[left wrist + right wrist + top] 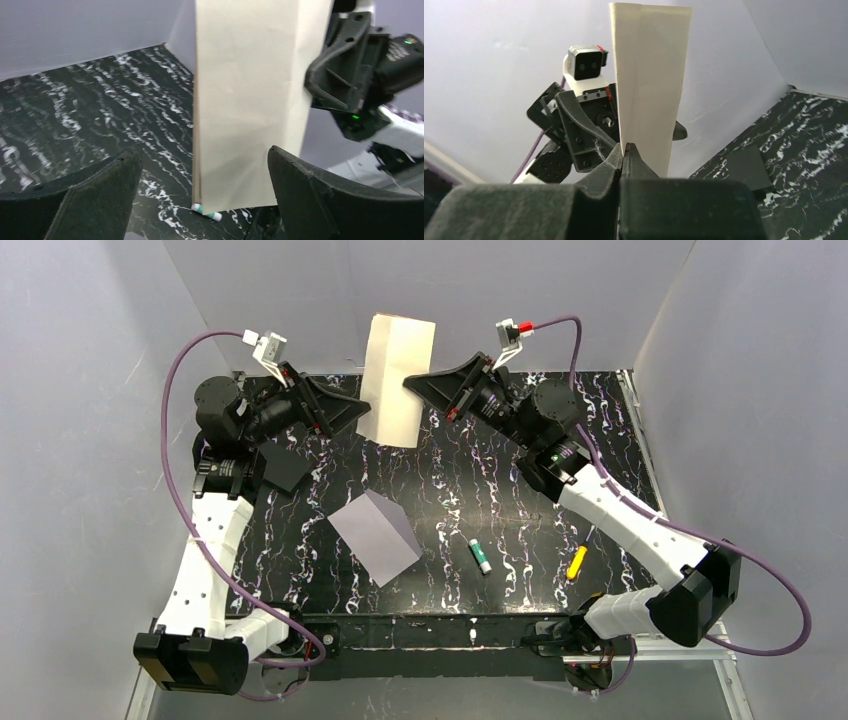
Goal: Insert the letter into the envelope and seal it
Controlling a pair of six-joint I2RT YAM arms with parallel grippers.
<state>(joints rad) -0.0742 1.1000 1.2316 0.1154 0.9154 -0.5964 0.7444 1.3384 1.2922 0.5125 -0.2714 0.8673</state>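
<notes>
The letter (398,380) is a cream-tan sheet, folded lengthwise, held upright above the back of the table. My right gripper (412,384) is shut on its right edge; in the right wrist view the jaws (624,150) pinch the letter (651,85) at its lower edge. My left gripper (366,410) is open at the letter's left edge. In the left wrist view the letter (250,100) hangs just ahead of the gripper (205,187), between its spread fingers (100,195). The pale lavender envelope (377,535) lies flat on the table's middle, apart from both grippers.
A flat black piece (283,467) lies at the left under my left arm. A white-green glue stick (481,556) and a yellow pen (577,562) lie at the front right. Grey walls enclose the black marbled table (470,480).
</notes>
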